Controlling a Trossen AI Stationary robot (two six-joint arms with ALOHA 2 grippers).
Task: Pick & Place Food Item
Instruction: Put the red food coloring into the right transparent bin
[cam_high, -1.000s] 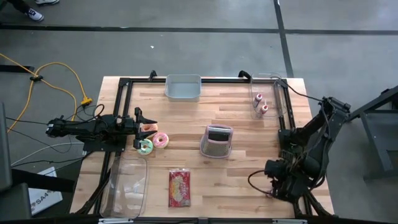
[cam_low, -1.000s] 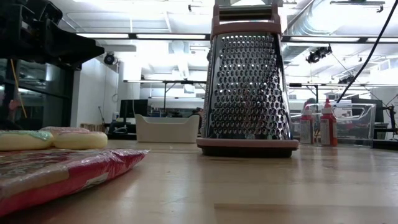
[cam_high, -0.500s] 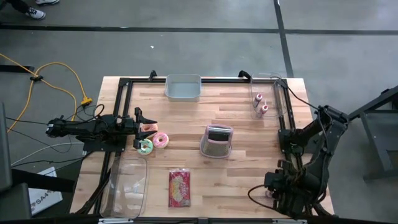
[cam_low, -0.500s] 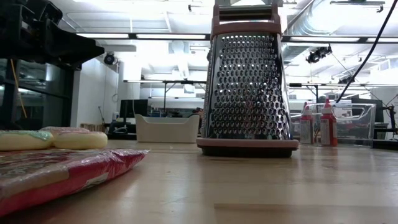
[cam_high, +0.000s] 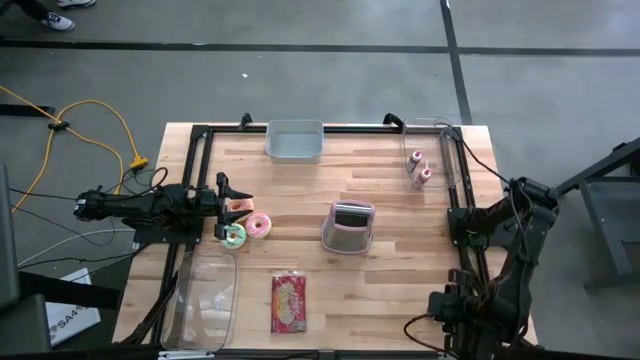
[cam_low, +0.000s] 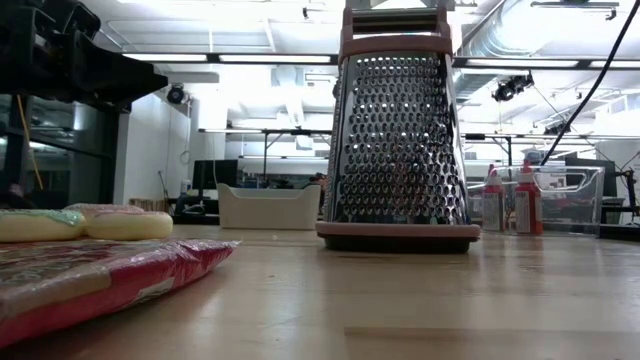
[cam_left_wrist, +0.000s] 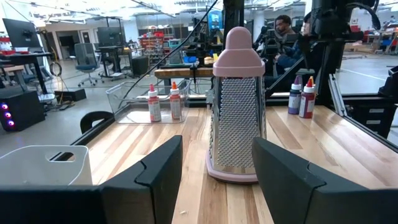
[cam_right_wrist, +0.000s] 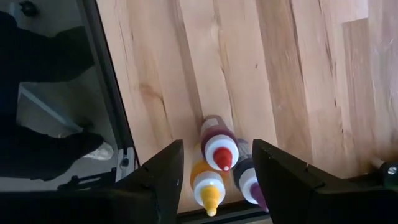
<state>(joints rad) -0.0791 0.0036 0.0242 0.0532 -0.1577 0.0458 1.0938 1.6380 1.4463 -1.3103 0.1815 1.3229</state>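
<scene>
From above, three ring doughnuts (cam_high: 248, 229), one orange, one pink-iced, one pale green, lie by the worktop's (cam_high: 390, 290) left edge, just beside the left tool (cam_high: 240, 205). A red snack packet (cam_high: 288, 302) lies near the front edge, a clear tub (cam_high: 203, 300) at the front left corner.

Low down, the perforated metal grater (cam_low: 397, 140) stands upright on its pink base.

The left wrist shows that tool's fingers (cam_left_wrist: 155, 171) part open, empty.

The right tool (cam_right_wrist: 214, 171), part open and empty, hangs over three squeeze bottles (cam_right_wrist: 219, 148).

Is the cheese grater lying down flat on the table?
No, the grater stands upright on its pink base on the wooden table, with its handle at the top.
</scene>
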